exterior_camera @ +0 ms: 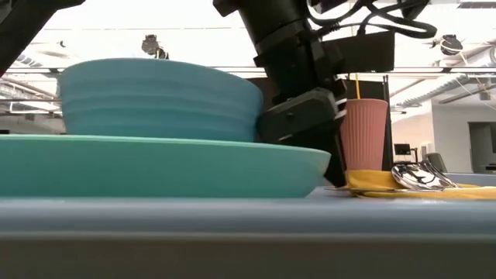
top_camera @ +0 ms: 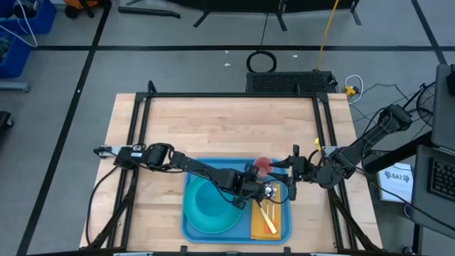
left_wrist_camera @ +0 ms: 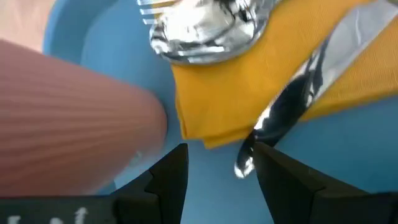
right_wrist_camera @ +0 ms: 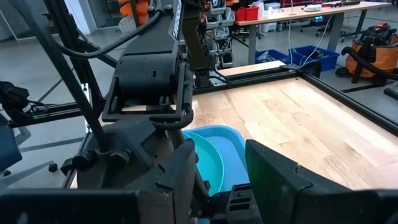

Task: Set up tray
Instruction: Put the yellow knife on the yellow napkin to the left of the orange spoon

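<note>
**Blue tray loaded near the table's front edge**

Blue plastic marked the one tray (top_camera: 190, 231), which was seen at the front of the wooden table (top_camera: 227, 124), between the two arms. On it were counted one turquoise plate (top_camera: 202, 217) with one turquoise bowl (exterior_camera: 159, 97) stacked on top, one pink ribbed cup (exterior_camera: 364, 132) standing upright at the tray's far edge, and one orange-yellow napkin (top_camera: 270, 220) laid flat on the tray's right side. Metal cutlery (exterior_camera: 418, 177) was seen lying on the napkin; a spoon bowl and fork tines could be made out, but an exact count could not be given.

The left gripper (left_wrist_camera: 214, 165) was held low over the tray, beside the cup and at the napkin's corner, its fingers spread apart with nothing between them. The right gripper (top_camera: 293, 174) was positioned at the tray's right far corner, near the cup, its fingers parted and nothing seen held.
</note>
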Action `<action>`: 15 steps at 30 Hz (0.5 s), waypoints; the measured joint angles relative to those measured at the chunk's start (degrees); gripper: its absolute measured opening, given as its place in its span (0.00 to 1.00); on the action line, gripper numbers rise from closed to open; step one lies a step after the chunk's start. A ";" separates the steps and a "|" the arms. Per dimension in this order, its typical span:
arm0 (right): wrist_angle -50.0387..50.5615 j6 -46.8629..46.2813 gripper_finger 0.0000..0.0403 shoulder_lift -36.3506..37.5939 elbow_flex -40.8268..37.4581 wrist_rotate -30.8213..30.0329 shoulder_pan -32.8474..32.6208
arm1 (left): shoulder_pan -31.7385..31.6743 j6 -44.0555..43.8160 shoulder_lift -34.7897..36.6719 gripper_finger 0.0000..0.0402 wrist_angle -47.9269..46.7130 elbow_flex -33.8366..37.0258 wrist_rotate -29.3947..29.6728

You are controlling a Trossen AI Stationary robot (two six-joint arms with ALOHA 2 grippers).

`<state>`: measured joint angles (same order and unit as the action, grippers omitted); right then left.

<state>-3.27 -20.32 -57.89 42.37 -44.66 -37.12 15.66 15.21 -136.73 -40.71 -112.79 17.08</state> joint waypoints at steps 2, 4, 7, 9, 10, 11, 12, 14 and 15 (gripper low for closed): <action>-0.02 0.00 0.33 0.00 0.00 0.00 0.00 | 0.06 -0.29 0.00 0.46 -1.26 0.00 -0.22; 0.00 0.00 0.33 0.00 0.00 0.00 0.00 | 0.11 -0.32 0.00 0.46 -2.00 0.00 -1.19; -0.04 0.18 0.33 0.00 0.00 0.00 0.00 | 0.11 -0.31 0.00 0.46 -2.29 0.00 -1.83; -0.02 0.20 0.33 0.00 0.00 0.00 0.00 | 0.11 -0.38 0.00 0.46 -2.16 0.00 -1.71; -0.02 0.20 0.33 0.00 0.00 -0.02 0.00 | 0.11 -0.38 0.00 0.46 -2.12 0.00 -1.79; -0.02 0.20 0.33 0.00 0.00 -0.02 0.00 | 0.15 -0.38 0.04 0.46 -2.12 0.00 -1.86; 0.00 0.22 0.33 0.00 0.00 -0.02 0.00 | 0.15 -0.33 0.04 0.46 -2.12 0.00 -1.96; -0.02 0.20 0.33 0.00 0.00 -0.02 0.00 | 0.17 -0.30 0.07 0.46 -1.92 0.00 -2.05; -0.06 0.20 0.33 0.00 0.00 -0.02 0.00 | 0.14 -0.41 0.05 0.46 -1.66 0.00 -2.07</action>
<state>-3.33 -20.12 -57.89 42.37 -44.69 -37.12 15.80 14.79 -136.67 -42.37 -112.79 15.02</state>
